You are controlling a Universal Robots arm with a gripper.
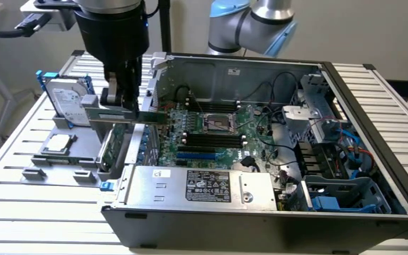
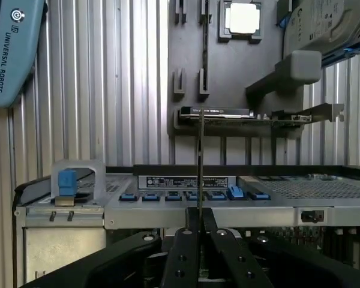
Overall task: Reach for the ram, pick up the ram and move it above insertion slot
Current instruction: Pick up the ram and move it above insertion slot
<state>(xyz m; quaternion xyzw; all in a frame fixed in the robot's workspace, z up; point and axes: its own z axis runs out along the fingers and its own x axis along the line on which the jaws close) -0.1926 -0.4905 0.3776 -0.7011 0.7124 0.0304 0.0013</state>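
My gripper hangs over the left wall of the open computer case and is shut on the ram, a long narrow green stick held level and clear of everything below. In the wrist view the ram shows edge-on as a thin line rising from between my two black fingers. The motherboard's black slots lie inside the case, toward the exterior view's right of the ram and lower. The ram is off to their side, not over them.
A grey fixture beside the case holds a silver hard drive, a processor chip and a green expansion card. A power supply fills the case's front. Cables and drive cages crowd its right. A second arm stands behind.
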